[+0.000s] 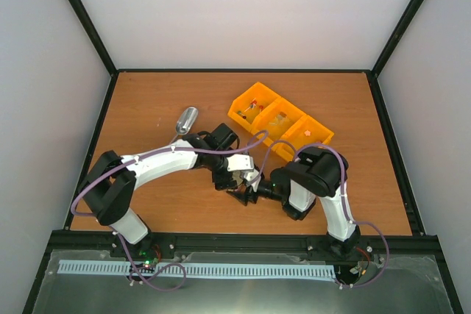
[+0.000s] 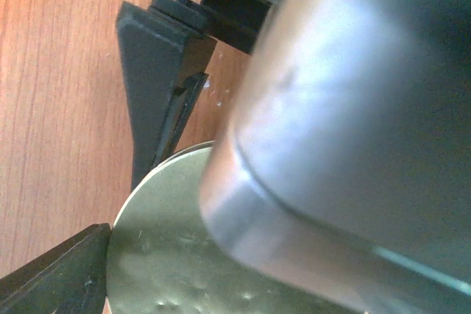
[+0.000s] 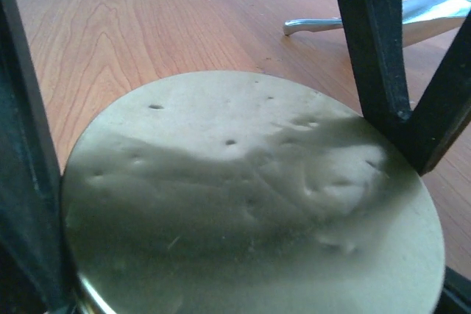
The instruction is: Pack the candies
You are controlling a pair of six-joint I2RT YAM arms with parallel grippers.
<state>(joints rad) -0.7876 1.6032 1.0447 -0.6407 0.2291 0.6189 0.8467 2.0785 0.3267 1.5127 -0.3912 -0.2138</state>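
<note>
Wooden surface [image 1: 169, 93] carries orange plastic bins [image 1: 328, 136] holding the tiny wrapped candies [image 1: 254, 110], at the back, just right of the middle. Probably light and slippery, they suit the silver metal scoop [image 1: 187, 118], not pinching. The right hand [image 1: 245, 196] is closing on a dented gold metal disc [image 3: 243, 196]; the left hand [image 1: 224, 176] holds a large silver canister.

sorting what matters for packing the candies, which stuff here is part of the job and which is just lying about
Job: candies, orange bins, scoop, gold disc, silver canister.
Lying about: nothing else shows but the table.
</note>
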